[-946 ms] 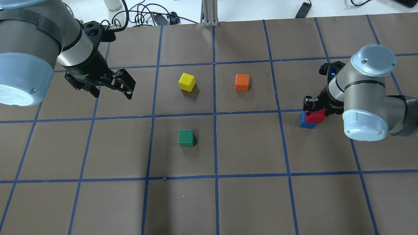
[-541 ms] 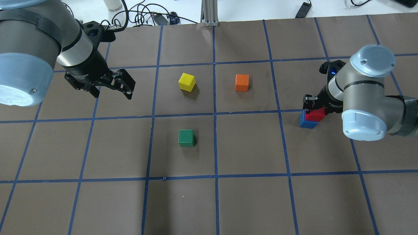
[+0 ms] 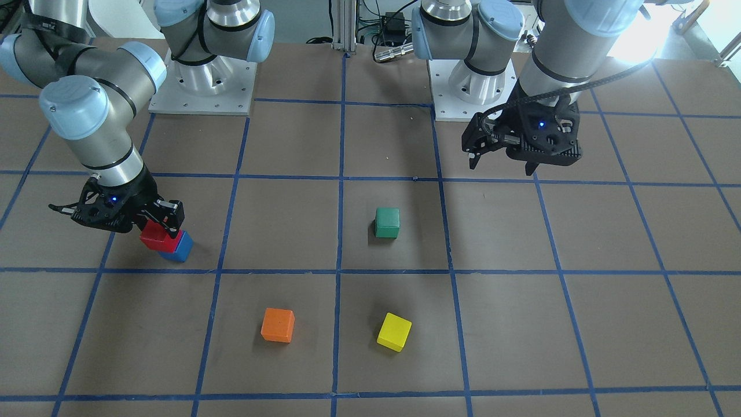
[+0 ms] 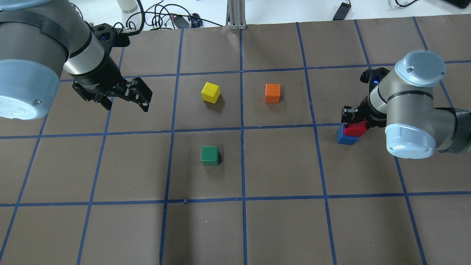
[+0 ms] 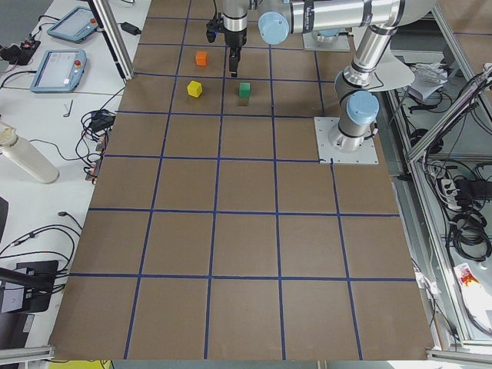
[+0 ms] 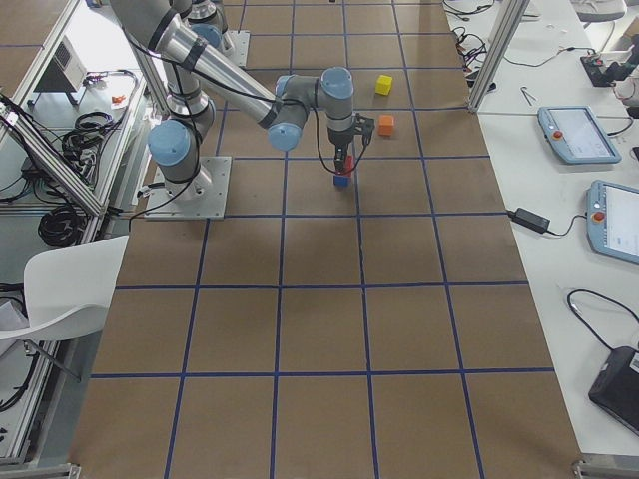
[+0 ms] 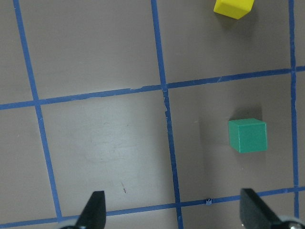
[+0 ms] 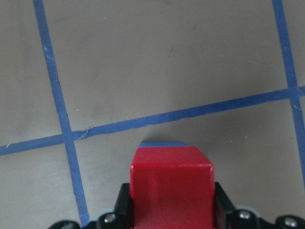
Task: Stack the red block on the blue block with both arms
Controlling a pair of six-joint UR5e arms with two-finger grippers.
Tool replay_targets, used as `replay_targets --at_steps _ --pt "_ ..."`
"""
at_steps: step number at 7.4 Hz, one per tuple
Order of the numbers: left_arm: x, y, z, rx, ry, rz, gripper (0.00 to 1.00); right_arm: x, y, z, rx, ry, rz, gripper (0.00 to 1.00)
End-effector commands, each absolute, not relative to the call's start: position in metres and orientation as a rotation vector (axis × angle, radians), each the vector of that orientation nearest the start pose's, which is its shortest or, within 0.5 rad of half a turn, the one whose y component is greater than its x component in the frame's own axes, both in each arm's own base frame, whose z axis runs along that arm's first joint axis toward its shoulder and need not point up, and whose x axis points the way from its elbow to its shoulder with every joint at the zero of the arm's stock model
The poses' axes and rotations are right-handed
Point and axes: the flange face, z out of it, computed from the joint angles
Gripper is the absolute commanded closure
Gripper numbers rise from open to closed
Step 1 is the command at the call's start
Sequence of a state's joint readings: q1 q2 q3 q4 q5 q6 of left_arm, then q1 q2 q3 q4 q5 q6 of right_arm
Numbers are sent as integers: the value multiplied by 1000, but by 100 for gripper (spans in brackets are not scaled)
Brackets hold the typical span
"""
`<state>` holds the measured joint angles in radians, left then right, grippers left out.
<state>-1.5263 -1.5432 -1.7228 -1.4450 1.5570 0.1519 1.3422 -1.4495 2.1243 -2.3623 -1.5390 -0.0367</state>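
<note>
The red block (image 4: 355, 130) sits between the fingers of my right gripper (image 4: 352, 125), which is shut on it at the right side of the table. It is directly over the blue block (image 4: 345, 139), a little offset; I cannot tell whether they touch. In the right wrist view the red block (image 8: 171, 188) fills the jaws and only a sliver of the blue block (image 8: 162, 143) shows beyond it. In the front view the red block (image 3: 154, 236) overlaps the blue block (image 3: 180, 249). My left gripper (image 4: 127, 105) hovers open and empty at the far left.
A yellow block (image 4: 210, 92) and an orange block (image 4: 272, 93) stand mid-table. A green block (image 4: 210, 155) stands nearer me and shows in the left wrist view (image 7: 247, 135). Cables and a metal post (image 4: 237, 14) lie beyond the far edge.
My right gripper with the red block has shifted very slightly over the blue block. The left arm has barely moved.
</note>
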Motion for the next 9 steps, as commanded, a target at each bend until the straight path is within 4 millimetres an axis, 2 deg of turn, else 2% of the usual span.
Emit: replay_targets --at_steps 1,2,3,4,5,6,7,8,9 --pt "-113 -483 439 169 3151 -5 0 26 -488 252 292 3109 -189 15" --pt "-113 -483 439 169 3151 -5 0 27 -488 252 294 3107 -189 2" --pt "-113 -483 440 169 3150 -7 0 26 -492 259 296 3108 -211 0" --pt "-113 -483 442 167 3150 -12 0 24 -506 288 291 3125 -265 0" --pt "-114 -485 442 169 3148 -16 0 24 -505 330 291 3118 -181 0" --pt "-117 -486 448 179 3148 -31 0 30 -493 380 283 3111 -143 0" --pt "-118 -486 454 182 3147 -50 0 51 -467 432 247 3113 -202 0" --pt "-121 -483 458 185 3153 -66 0 77 -445 462 280 3100 -259 0" --pt "-122 -480 462 183 3157 -81 0 101 -437 473 281 3088 -288 0"
